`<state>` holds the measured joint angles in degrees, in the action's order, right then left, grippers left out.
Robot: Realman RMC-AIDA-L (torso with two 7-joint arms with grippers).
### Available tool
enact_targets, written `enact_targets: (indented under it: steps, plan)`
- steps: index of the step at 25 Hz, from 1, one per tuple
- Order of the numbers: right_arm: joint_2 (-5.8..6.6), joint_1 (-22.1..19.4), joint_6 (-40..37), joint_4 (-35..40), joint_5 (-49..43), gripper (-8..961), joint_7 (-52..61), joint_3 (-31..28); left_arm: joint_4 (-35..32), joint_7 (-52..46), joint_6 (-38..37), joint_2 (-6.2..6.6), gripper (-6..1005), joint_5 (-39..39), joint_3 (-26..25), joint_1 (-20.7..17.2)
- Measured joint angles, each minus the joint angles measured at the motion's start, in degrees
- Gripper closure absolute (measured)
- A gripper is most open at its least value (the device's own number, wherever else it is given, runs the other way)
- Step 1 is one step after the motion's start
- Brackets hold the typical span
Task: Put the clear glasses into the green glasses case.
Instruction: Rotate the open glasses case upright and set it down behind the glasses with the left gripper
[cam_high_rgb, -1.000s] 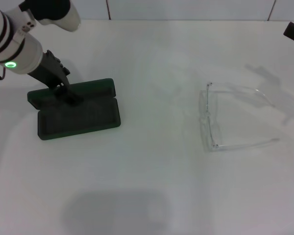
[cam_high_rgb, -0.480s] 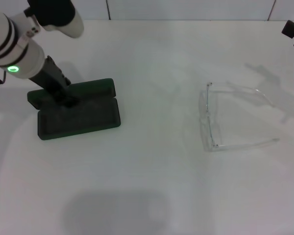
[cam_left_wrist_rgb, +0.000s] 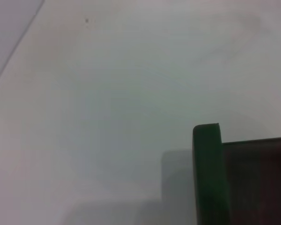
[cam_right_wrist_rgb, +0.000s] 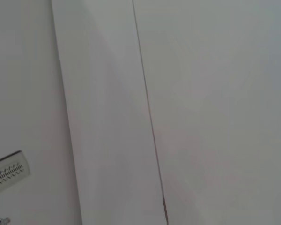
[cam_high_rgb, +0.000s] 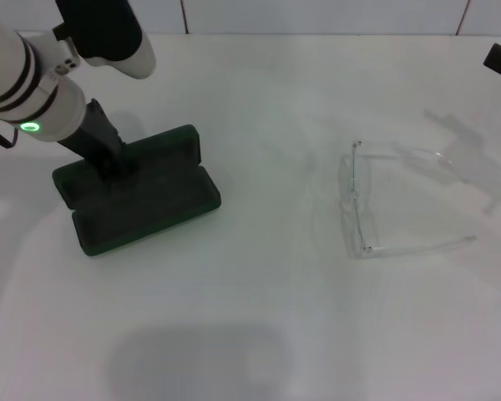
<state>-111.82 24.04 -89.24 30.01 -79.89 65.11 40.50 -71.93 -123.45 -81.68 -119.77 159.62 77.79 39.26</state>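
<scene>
Dark green rectangular hard-shell glasses case [cam_high_rgb: 138,196]: matt outside, dull dark grey lining inside. Fully transparent colourless plastic glasses [cam_high_rgb: 392,200]: smooth, glossy frame and thin arms. Plain white table top [cam_high_rgb: 259,317]: smooth, matt, with a faint sheen.

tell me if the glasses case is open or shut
Open. The green case lies flat on the table with its dark lining showing, empty; the clear glasses sit apart, arms unfolded. The left gripper touches the case.

The green glasses case [cam_high_rgb: 142,196] lies open at nine o'clock on the table, its dark lining up, skewed a little. The clear glasses [cam_high_rgb: 392,200] (barely visible, arms unfolded) rest well apart at three o'clock.
</scene>
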Motion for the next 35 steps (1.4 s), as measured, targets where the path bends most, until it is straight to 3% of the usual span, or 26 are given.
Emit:
enact_targets:
  steps: [3,7,17,27,35]
  plan:
    - [-0.02,-0.4,-0.4,-0.3,0.0,83,-0.1,-0.1,-2.3,-0.1,-0.8,-0.02,807,-0.3,1.1,-1.0]
    - [-0.09,-1.0,-0.9,-0.3,0.0,84,-0.2,0.2,-5.3,-0.7,-1.9,-0.03,808,-1.3,2.7,-2.4]
    - [0.91,-4.7,-4.6,0.3,-0.7,84,0.2,-2.3,-15.8,-6.3,-0.5,-0.11,809,-2.6,15.2,-7.7]
    - [0.56,-8.2,-9.1,0.2,-0.6,83,0.0,-6.2,-14.4,-12.3,3.9,-0.36,808,-4.0,25.6,-5.6]
    - [0.38,-8.8,-9.3,0.0,-0.9,83,-0.5,-6.3,-8.0,-13.8,9.5,-0.54,808,-6.2,30.3,0.0]
